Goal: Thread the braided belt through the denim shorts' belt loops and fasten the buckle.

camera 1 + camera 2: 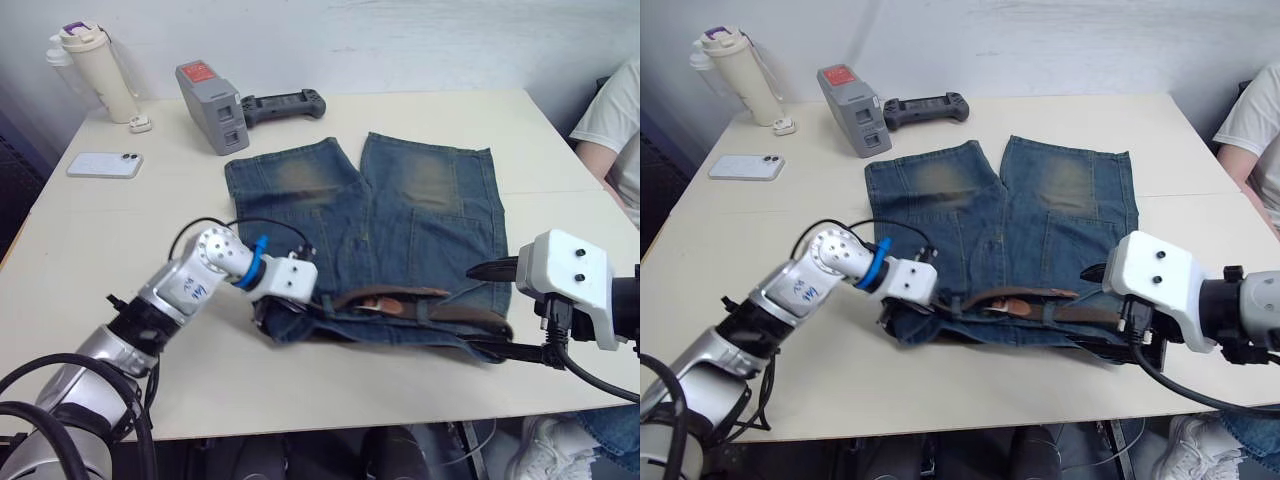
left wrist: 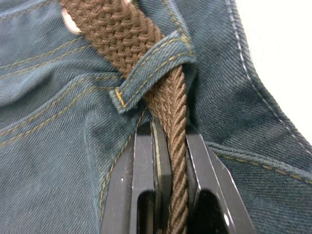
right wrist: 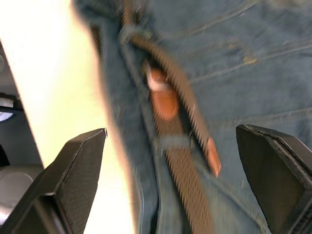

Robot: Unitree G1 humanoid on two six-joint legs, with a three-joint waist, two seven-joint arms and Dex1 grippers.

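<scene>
Buckle (image 3: 157, 83) blurred, indistinct.

The denim shorts (image 1: 375, 230) lie in the middle of the table (image 1: 520, 135), waistband toward the front edge and legs toward the back edge. The braided belt (image 1: 420, 303) lies along the waistband. Near the back left corner stands a bottle (image 1: 95, 72), and a phone (image 1: 104, 165) lies before it. A grey box (image 1: 212, 107) and a controller (image 1: 283, 104) lie behind the shorts.
</scene>
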